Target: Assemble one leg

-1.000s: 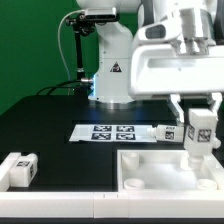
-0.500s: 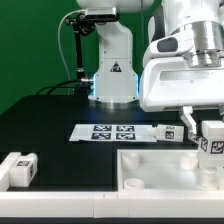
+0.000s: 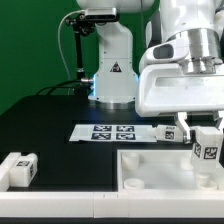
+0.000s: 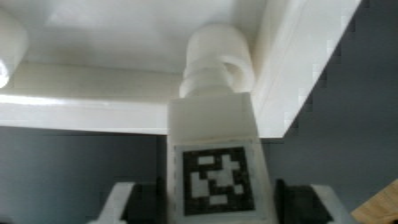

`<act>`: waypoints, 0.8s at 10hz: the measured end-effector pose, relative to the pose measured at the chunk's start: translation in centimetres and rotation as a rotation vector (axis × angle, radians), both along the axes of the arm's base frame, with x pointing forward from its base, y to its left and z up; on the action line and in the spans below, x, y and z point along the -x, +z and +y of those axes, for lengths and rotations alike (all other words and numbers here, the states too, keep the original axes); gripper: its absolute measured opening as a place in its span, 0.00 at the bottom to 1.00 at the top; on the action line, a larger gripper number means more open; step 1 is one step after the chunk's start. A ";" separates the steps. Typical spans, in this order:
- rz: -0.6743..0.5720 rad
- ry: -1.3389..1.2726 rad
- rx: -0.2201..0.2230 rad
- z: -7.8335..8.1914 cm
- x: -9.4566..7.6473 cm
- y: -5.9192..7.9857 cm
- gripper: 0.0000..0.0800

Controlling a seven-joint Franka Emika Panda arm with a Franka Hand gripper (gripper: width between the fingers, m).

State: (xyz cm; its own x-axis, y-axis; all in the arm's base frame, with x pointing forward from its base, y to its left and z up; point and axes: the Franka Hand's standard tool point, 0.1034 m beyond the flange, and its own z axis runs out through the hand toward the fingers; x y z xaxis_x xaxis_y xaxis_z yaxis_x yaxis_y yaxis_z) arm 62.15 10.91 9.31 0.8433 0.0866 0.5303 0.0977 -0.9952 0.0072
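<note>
My gripper [image 3: 203,140] is shut on a white leg [image 3: 206,146] with a black-and-white tag, holding it upright over the near right corner of the large white square panel [image 3: 150,175]. In the wrist view the held leg [image 4: 217,150] runs from between my fingers [image 4: 127,198] toward a rounded white post [image 4: 217,60] in the panel's corner [image 4: 302,70]; whether they touch I cannot tell. Another tagged leg [image 3: 20,168] lies on the table at the exterior view's left.
The marker board [image 3: 115,132] lies on the black table behind the panel. The arm's white base [image 3: 112,70] stands at the back. A second rounded post [image 4: 11,45] shows at the wrist view's edge.
The gripper with the leg has moved toward the exterior view's right and a little lower over the panel's near right corner.
</note>
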 end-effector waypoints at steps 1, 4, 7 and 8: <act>-0.002 0.007 -0.001 0.5 0.0 0.0 0.36; -0.003 0.009 -0.001 0.8 -0.1 -0.3 0.36; 0.006 0.010 0.007 0.5 0.2 -1.3 0.36; 0.003 0.010 0.008 0.5 0.2 -1.6 0.36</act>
